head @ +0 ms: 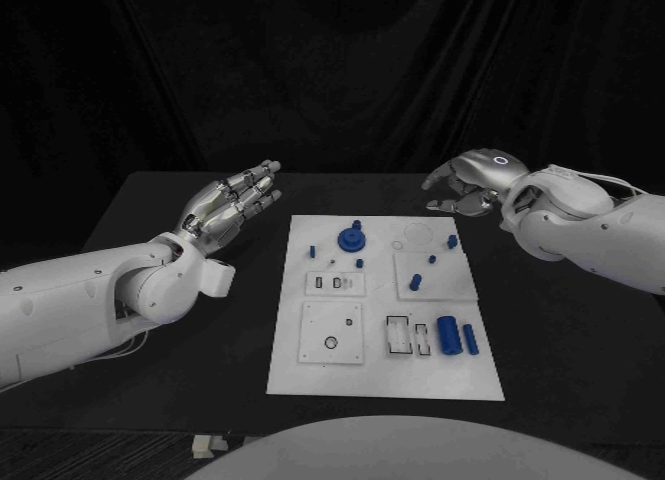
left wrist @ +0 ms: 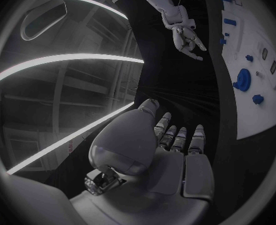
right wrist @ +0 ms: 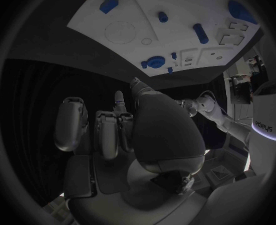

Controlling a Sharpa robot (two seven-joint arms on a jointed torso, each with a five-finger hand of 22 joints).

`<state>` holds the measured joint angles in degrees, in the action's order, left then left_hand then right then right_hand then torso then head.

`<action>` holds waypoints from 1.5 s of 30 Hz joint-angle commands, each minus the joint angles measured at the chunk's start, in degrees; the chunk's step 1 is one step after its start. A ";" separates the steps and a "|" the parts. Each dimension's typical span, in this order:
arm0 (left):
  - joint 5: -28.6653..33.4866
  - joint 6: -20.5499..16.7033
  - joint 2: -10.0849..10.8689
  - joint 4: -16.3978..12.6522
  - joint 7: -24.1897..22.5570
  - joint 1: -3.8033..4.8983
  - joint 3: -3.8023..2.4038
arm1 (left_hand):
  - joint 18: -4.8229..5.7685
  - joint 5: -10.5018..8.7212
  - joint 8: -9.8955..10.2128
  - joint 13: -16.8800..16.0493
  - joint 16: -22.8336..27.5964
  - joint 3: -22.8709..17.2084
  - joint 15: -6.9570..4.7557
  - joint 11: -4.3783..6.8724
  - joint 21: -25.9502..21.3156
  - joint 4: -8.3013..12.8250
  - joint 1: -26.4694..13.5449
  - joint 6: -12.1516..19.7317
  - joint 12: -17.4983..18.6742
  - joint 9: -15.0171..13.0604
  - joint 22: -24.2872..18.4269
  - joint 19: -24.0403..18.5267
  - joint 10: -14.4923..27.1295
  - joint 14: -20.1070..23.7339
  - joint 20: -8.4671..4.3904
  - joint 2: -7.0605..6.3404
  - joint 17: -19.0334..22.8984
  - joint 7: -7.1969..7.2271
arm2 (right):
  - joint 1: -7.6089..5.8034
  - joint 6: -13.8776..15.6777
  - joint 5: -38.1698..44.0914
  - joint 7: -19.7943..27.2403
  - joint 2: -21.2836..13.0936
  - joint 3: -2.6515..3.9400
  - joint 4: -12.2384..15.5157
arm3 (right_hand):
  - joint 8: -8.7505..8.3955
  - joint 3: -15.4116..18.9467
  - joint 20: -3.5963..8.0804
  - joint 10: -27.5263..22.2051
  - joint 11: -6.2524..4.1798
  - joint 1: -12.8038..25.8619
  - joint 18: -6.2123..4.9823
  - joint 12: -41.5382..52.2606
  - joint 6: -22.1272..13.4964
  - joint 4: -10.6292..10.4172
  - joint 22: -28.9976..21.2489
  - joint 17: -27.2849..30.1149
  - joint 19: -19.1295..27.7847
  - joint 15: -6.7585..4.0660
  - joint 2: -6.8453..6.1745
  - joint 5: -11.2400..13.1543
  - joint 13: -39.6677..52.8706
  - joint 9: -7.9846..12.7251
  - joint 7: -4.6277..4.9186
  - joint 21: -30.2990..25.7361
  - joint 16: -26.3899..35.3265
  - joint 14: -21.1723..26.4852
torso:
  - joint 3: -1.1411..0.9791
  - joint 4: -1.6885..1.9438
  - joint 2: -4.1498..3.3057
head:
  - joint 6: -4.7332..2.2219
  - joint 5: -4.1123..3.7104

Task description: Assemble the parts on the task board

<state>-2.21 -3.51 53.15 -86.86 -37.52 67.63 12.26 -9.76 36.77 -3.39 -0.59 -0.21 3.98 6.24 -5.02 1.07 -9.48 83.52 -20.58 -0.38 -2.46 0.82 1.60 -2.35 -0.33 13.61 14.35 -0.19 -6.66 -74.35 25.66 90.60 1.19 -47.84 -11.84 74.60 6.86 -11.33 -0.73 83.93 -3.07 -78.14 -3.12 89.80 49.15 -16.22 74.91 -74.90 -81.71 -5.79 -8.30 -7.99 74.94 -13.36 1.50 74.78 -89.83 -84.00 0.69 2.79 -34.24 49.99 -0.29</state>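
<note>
The black table [head: 174,200] lies in front of me, and in its middle is the white task board [head: 383,375], a long plate that reaches from near my body toward the far edge. My left hand [head: 234,205] is above the table just beside the board's far left corner; its fingers are stretched out and a little apart, and it holds nothing. My right hand [head: 465,180] is above the table beyond the board's far right corner; its fingers are curled inward and downward, and I see nothing in them. Both hands are apart from the board and do not touch it. On the board, the biggest blue part is the thick cylinder [head: 448,335] lying near the right edge at the near end, with a thinner blue rod [head: 471,340] just beside it. At the far end stands a round blue gear [head: 352,239]. Some small blue pegs [head: 414,283] stand in the middle area of the board
</note>
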 commanded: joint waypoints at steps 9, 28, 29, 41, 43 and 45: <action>0.02 0.79 -0.15 -0.04 -0.55 -0.14 -0.06 | -0.64 0.34 -0.31 -0.08 -0.10 -0.06 0.29 -0.26 0.26 0.20 0.54 -0.39 -0.31 -0.06 0.06 0.02 -0.14 -0.06 0.57 0.12 -0.02 -0.18 | 2.77 2.35 -8.45 0.59 -3.06 0.01 -0.82 | 0.05 -0.18 -0.39 6.07 0.38 -0.71 0.29 0.20 0.15 -0.31 11.37 -15.10 -1.78 0.29 -0.83 -6.18 15.06 0.02 0.64 2.53 -0.17 -6.00 | -0.05 -0.04 -0.18 | 0.01 -0.44; 0.02 0.89 -0.19 0.12 -0.60 -0.23 -0.06 | -0.64 0.35 -0.32 -0.08 -0.10 -0.26 0.39 -0.36 0.27 0.31 0.53 -0.38 -0.32 -0.05 0.06 0.03 -0.16 -0.07 0.62 0.16 -0.02 -0.25 | 4.67 -2.45 -5.58 -0.72 -3.31 0.00 -2.14 | -0.22 1.00 -0.42 6.07 0.51 1.66 0.51 0.20 -0.72 -0.55 11.67 -15.10 -2.50 0.33 -1.86 -2.74 15.06 0.02 0.78 3.76 -0.17 -6.00 | -0.02 0.07 -0.12 | 0.01 -0.40; 0.02 0.88 -0.16 0.11 -0.60 -0.23 -0.06 | -0.64 0.35 -0.32 -0.08 -0.10 -0.26 0.39 -0.36 0.27 0.31 0.53 -0.38 -0.32 -0.05 0.06 0.03 -0.16 -0.07 0.62 0.16 -0.02 -0.25 | 4.71 -2.65 -5.49 -0.77 -3.26 0.00 -2.18 | -0.22 1.01 -0.42 6.07 0.51 1.69 0.49 0.20 -0.73 -0.55 11.65 -15.10 -2.46 0.33 -1.87 -2.74 15.06 0.02 0.78 3.69 -0.17 -6.00 | -0.01 0.08 -0.12 | 0.01 -0.39; 0.02 0.85 -0.02 0.07 -0.62 -0.24 -0.06 | -0.64 0.37 -0.32 -0.07 -0.11 -0.40 0.41 -0.39 0.28 0.36 0.55 -0.38 -0.31 -0.05 0.06 0.04 -0.15 -0.07 0.64 0.27 -0.03 -0.27 | 4.94 -5.04 -4.58 -1.27 -2.80 0.00 -2.55 | -0.34 1.25 -0.46 6.07 0.61 2.32 0.48 0.20 -1.14 -0.54 11.62 -15.10 -2.40 0.37 -2.11 -1.96 15.06 0.00 0.89 3.61 -0.17 -6.00 | -0.02 0.11 -0.14 | 0.01 -0.43; 0.02 0.86 -0.02 0.06 -0.62 -0.24 -0.06 | -0.64 0.37 -0.32 -0.07 -0.11 -0.40 0.41 -0.39 0.28 0.36 0.55 -0.38 -0.31 -0.05 0.06 0.04 -0.15 -0.07 0.64 0.27 -0.03 -0.27 | 4.95 -5.42 -4.43 -1.36 -2.78 0.00 -2.58 | -0.33 1.25 -0.46 6.07 0.62 2.33 0.48 0.20 -1.14 -0.53 11.63 -15.10 -2.41 0.37 -2.13 -1.94 15.06 0.00 0.90 3.63 -0.17 -6.00 | -0.02 0.12 -0.14 | 0.01 -0.42; 0.02 0.87 -0.02 0.06 -0.62 -0.24 -0.06 | -0.64 0.37 -0.32 -0.07 -0.11 -0.40 0.41 -0.39 0.28 0.36 0.55 -0.38 -0.31 -0.05 0.06 0.04 -0.15 -0.07 0.64 0.27 -0.03 -0.27 | 4.96 -5.97 -4.09 -1.56 -2.76 0.00 -2.62 | -0.33 1.26 -0.46 6.07 0.62 2.33 0.46 0.20 -1.14 -0.53 11.60 -15.10 -2.37 0.37 -2.13 -1.94 15.06 0.00 0.90 3.55 -0.17 -6.00 | -0.02 0.11 -0.13 | 0.01 -0.42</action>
<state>-2.21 -3.23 53.18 -86.68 -37.43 67.43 12.26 -9.76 36.77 -3.38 -0.57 -0.21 3.83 6.24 -5.02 1.07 -9.32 83.75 -20.79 -0.38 -2.44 0.80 1.61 -2.34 -0.33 14.03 14.58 -0.18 -6.87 -69.55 21.66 85.28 0.97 -50.60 -11.87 72.06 6.70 -10.35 -1.14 84.13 -2.86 -76.34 -3.12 89.80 48.30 -16.83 74.94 -74.90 -83.75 -5.78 -10.31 -10.15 74.91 -13.38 2.48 78.29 -89.83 -84.00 0.67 2.88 -34.35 49.99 -0.69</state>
